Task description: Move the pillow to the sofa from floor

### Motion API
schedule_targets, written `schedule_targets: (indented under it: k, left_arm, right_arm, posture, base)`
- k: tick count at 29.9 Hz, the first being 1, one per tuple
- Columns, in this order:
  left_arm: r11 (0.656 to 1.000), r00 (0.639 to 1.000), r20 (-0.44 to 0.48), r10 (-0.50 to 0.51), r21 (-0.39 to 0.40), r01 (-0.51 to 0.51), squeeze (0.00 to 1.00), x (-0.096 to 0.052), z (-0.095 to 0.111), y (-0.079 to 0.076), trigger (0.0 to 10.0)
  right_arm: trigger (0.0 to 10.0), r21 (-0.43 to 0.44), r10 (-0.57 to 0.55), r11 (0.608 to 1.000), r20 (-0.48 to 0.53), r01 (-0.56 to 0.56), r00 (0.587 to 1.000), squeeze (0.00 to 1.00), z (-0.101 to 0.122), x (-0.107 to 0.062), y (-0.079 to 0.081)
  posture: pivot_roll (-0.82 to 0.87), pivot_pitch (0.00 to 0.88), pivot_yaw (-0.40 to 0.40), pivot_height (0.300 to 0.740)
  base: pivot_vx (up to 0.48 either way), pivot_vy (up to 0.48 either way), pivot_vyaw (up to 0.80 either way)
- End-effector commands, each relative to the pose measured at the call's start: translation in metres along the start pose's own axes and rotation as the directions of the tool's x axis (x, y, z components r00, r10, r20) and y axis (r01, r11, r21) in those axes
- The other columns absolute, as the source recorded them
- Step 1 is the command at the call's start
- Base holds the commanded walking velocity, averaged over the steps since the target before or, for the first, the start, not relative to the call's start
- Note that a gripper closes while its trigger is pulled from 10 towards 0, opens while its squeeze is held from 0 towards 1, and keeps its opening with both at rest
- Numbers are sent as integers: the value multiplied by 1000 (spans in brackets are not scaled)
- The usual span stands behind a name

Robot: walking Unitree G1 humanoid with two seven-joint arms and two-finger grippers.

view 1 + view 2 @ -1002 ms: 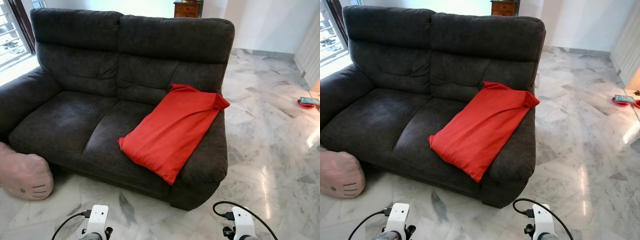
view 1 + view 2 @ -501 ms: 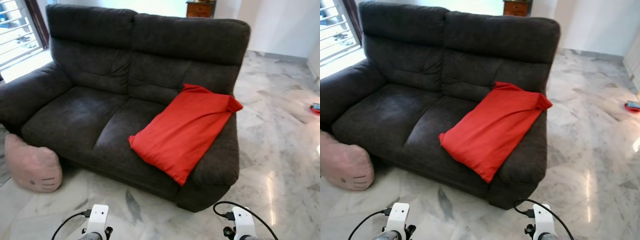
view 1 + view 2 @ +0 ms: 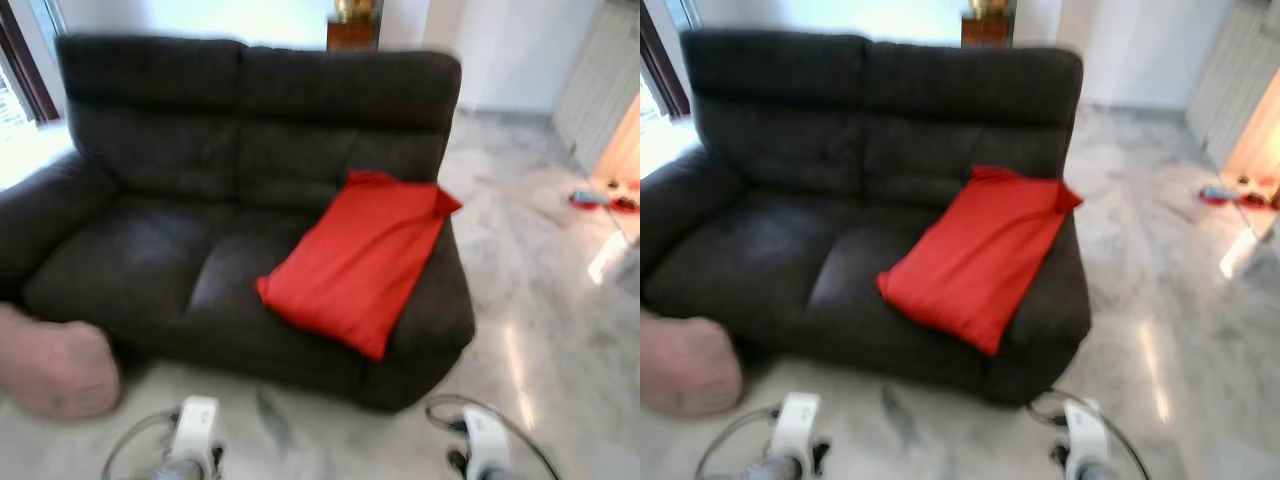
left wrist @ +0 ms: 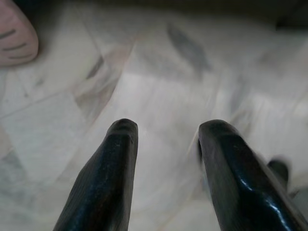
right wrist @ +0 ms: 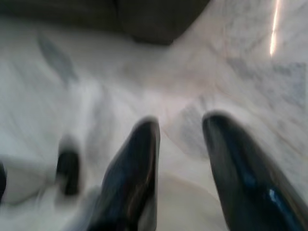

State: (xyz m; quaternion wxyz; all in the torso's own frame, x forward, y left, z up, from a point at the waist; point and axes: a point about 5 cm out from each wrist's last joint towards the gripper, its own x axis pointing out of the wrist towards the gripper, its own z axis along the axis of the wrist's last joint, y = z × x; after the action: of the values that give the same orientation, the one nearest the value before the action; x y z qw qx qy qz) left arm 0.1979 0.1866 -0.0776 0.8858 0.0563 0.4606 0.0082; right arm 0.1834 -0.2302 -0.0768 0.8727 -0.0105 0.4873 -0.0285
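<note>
pink pillow (image 3: 55, 370) on floor (image 3: 560, 330) at near left of sofa (image 3: 150, 250), closest to left gripper (image 4: 166, 130); both grippers' fingers spread, empty.

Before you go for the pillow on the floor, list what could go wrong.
1. The head views are blurred, so judging the pink pillow is likely unreliable until the camera settles.
2. It lies against the sofa front, at the frame's edge; a reach may bump the sofa.
3. The red pillow overhangs the seat; placing carelessly could knock it off.
</note>
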Motion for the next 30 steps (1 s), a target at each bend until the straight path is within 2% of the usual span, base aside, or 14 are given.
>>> schedule_targets:
  k: [1,30]
  left_arm:
    - [999,1000,20,12,32,-12,0,1,9,7,10000]
    - [999,1000,24,6,41,-7,0,1,11,8,10000]
  right_arm:
    - [10000,9,13,1000,10,-13,1000,0,5,1,4]
    - [10000,13,17,1000,17,-17,1000,0,7,1,5]
  posture:
    - [-51,3,-10,740]
    - [-53,16,-4,740]
  base:
    - [0,390,0]
    - [0,388,0]
